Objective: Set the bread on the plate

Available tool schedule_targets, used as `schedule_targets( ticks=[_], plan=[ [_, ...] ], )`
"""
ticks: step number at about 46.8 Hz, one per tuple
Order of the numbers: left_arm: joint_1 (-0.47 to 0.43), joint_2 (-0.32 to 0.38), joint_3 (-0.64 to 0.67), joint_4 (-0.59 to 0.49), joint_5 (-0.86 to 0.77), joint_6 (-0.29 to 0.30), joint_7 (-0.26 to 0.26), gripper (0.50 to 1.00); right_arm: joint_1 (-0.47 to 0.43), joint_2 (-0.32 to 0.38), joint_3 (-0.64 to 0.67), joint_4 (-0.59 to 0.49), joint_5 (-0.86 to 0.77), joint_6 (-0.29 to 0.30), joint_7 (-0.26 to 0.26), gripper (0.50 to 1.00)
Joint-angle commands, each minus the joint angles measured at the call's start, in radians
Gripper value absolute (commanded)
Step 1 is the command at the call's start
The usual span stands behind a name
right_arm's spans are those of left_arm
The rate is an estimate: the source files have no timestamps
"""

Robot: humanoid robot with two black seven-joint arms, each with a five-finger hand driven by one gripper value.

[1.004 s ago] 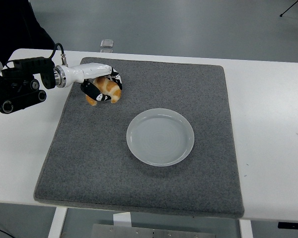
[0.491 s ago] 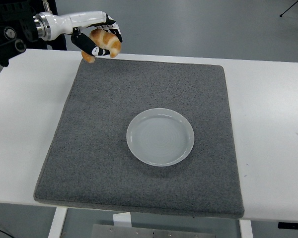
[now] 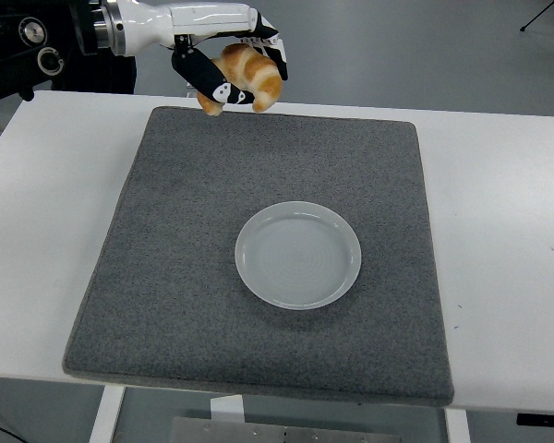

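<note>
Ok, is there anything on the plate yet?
No. The plate sits bare on the grey mat. The bread is held by the left hand above the mat's far edge. What lies under the plate is hidden.

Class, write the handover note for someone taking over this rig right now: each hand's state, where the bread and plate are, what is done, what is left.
Left hand: shut on the bread, held up in the air over the grey mat's far edge.
Right hand: not in view.
Plate: empty, near the middle of the mat.
Done: bread picked up.
Left: carry it over the plate, lower it, release.
</note>
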Motion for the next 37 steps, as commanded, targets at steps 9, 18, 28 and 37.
schedule_targets(
  ticks=[9,18,28,37],
  plan=[
    [0.037,-0.090,-0.014,-0.013,0.032,0.001,0.000,0.500,0.000,0.000,0.000,0.000,0.000,0.000,0.001,0.952],
    [0.086,-0.180,-0.014,-0.008,0.066,0.011,0.000,0.500,0.000,0.000,0.000,0.000,0.000,0.000,0.001,0.952],
    [0.154,-0.232,-0.012,0.003,0.147,0.014,0.002,0.500,0.000,0.000,0.000,0.000,0.000,0.000,0.000,0.952],
    [0.214,-0.288,-0.011,0.058,0.204,0.017,0.006,0.500,0.000,0.000,0.000,-0.001,0.000,0.000,0.001,0.952]
  ],
)
